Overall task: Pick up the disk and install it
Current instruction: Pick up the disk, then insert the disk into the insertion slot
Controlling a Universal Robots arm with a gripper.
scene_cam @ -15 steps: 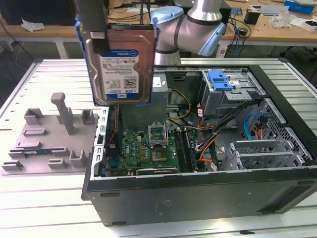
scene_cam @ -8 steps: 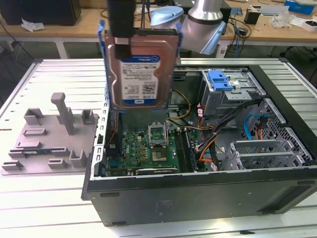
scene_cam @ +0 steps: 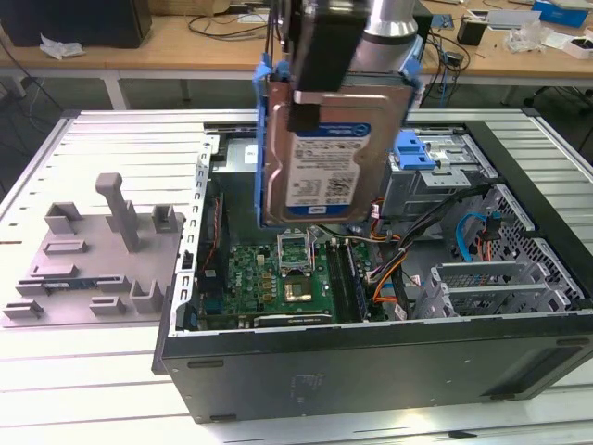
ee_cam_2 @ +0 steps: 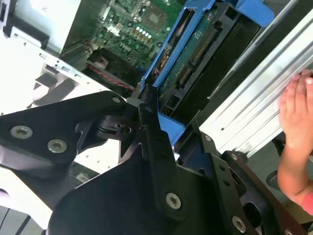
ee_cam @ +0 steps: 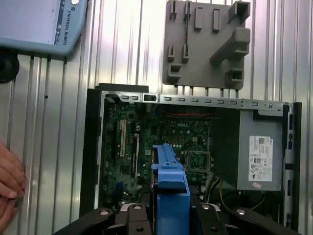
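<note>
claw (ee_cam: 171,211) grips disk (scene_cam: 320,162) | upright above open case (scene_cam: 371,362) | edges touch nothing

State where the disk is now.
In the exterior view the disk hangs upright in the end effector above the motherboard of the case; the fixture lies to the exterior view's left.

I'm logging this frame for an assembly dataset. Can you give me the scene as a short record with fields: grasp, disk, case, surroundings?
grasp: end effector holding the disk by its blue bracket
disk position: hanging roughly upright above the open computer case, not installed
beside case: grey fixture on the table, at the exterior view's left
person: a hand on the table near the case
</note>
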